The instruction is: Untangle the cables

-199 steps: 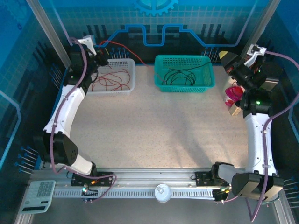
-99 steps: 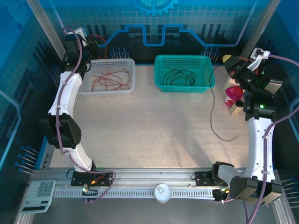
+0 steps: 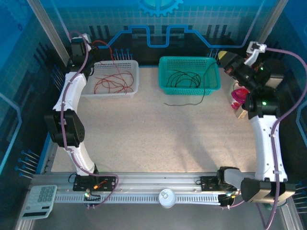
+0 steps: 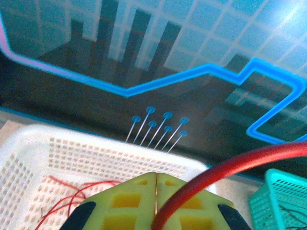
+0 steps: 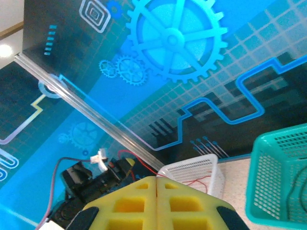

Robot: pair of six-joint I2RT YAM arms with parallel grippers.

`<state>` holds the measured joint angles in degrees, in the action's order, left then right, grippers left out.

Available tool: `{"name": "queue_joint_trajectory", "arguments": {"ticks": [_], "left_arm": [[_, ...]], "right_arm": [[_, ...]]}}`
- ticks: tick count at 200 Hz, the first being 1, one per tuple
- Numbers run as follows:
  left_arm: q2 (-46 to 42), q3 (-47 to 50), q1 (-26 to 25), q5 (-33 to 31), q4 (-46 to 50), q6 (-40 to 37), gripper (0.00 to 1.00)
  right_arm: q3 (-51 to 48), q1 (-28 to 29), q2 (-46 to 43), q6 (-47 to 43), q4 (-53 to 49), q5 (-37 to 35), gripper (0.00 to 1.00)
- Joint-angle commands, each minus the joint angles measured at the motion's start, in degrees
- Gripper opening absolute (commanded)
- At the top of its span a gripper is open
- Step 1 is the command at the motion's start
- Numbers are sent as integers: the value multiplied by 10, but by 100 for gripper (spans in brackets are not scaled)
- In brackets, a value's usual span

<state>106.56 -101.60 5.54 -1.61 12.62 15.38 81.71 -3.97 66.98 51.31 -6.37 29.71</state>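
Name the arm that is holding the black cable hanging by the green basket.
Right, probably. The right claw is shut on the black cable, beside the green basket. The left claw is shut on a red cable by the white basket.

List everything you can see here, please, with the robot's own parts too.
white basket: one, white, far left of the table.
teal basket: one, teal, far middle.
red cables: several, red, inside the white basket.
red cable: one, red, rising from the left gripper.
black cables: several, black, inside the teal basket.
black cable: one, black, hanging from the right gripper.
pink object: one, pink, right edge.
calculator: one, pale, near left corner.
table: one, speckled beige.
left gripper: yellow, shut on the red cable.
right gripper: yellow, shut.
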Motion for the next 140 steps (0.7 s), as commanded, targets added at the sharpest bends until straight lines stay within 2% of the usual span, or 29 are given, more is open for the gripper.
{"name": "queue_joint_trajectory", "arguments": {"ticks": [1, 64, 75, 81, 85, 93, 102, 114, 120, 124, 140], "left_arm": [[9, 33, 17, -30, -15, -28, 0], [71, -11, 45, -43, 38, -35, 0], [79, -16, 49, -41, 46, -38, 4], [83, -19, 50, -41, 52, -37, 15], [86, -21, 51, -40, 55, -37, 25], [92, -28, 51, -36, 65, -37, 37], [98, -37, 51, -33, 79, -39, 60], [103, -47, 51, -31, 95, -40, 78], [103, -50, 51, -31, 100, -40, 96], [102, -52, 51, -31, 102, -41, 99], [102, -69, 51, -26, 120, -39, 99]], "right_arm": [[54, 45, 42, -35, 21, -55, 0], [260, 117, 203, -77, 13, -143, 0], [298, 130, 231, -93, 3, -164, 0], [314, 136, 246, -102, 2, -176, 0], [326, 141, 256, -107, 1, -183, 0], [348, 148, 276, -115, 0, -198, 0], [371, 154, 299, -122, -1, -211, 0], [396, 159, 329, -131, 0, -231, 0], [406, 162, 342, -134, 3, -241, 0], [414, 162, 351, -138, 4, -248, 0], [446, 164, 393, -147, 10, -272, 0]]}}
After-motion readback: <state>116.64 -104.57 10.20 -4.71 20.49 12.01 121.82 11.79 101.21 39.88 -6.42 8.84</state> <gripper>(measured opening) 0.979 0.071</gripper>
